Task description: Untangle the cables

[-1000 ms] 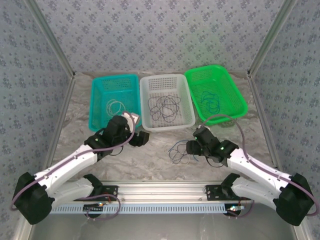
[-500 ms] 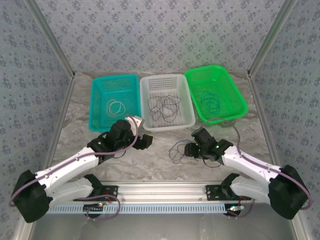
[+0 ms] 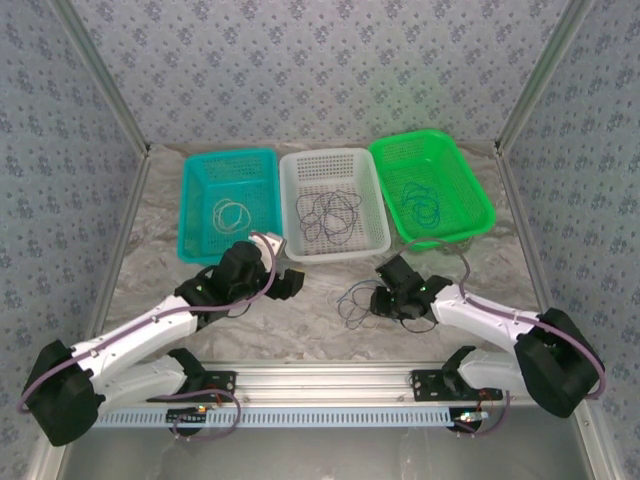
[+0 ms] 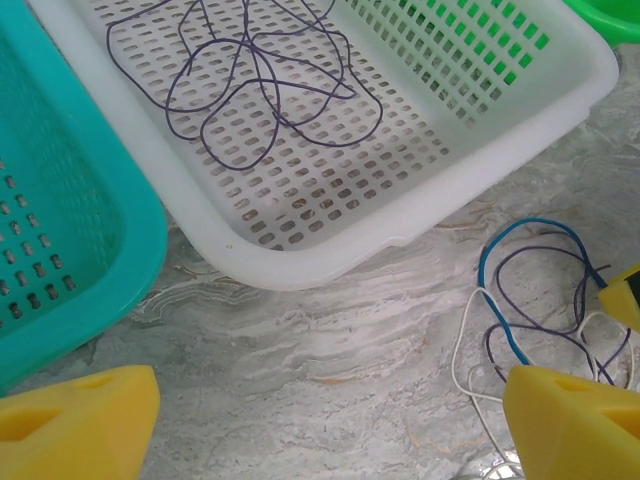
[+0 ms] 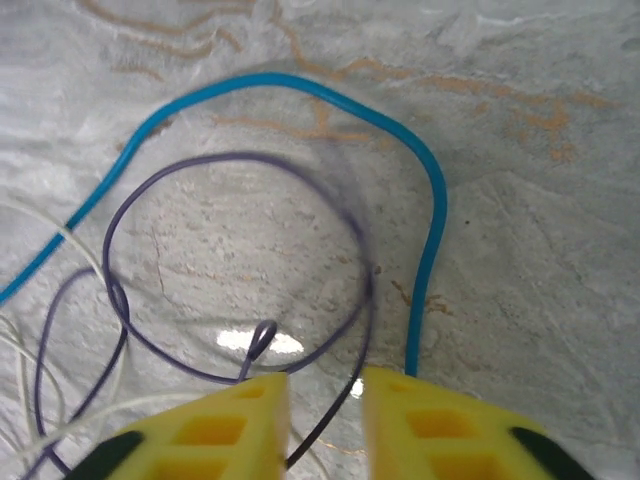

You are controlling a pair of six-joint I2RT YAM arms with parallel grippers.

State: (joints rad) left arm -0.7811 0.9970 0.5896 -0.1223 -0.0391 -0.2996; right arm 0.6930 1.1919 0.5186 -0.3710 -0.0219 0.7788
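Top external: mounted high behind the arms, tilted forward and down; far view. Left arm [image 3: 140, 330] and right arm [image 3: 490, 320] enter from the bottom corners. Teal basket [image 3: 228, 154], white basket [image 3: 330, 156] and green basket [image 3: 486, 210] sit in a row across the upper middle.

Left wrist: low and close, looks forward and down over the table [image 4: 300, 350]. Left gripper [image 4: 320, 425] fingers sit in the lower corners, white basket [image 4: 300, 270] corner in the upper half.

Right wrist: very near, facing almost straight down. Right gripper [image 5: 325, 425] fingers sit at the bottom edge.

Overlap: the loose cables [image 3: 352, 300] on the table are common to all three views: cables [image 4: 484, 275] at lower right of the left wrist view, cables [image 5: 440, 205] across the right wrist view. Top and left wrist views share the white basket.
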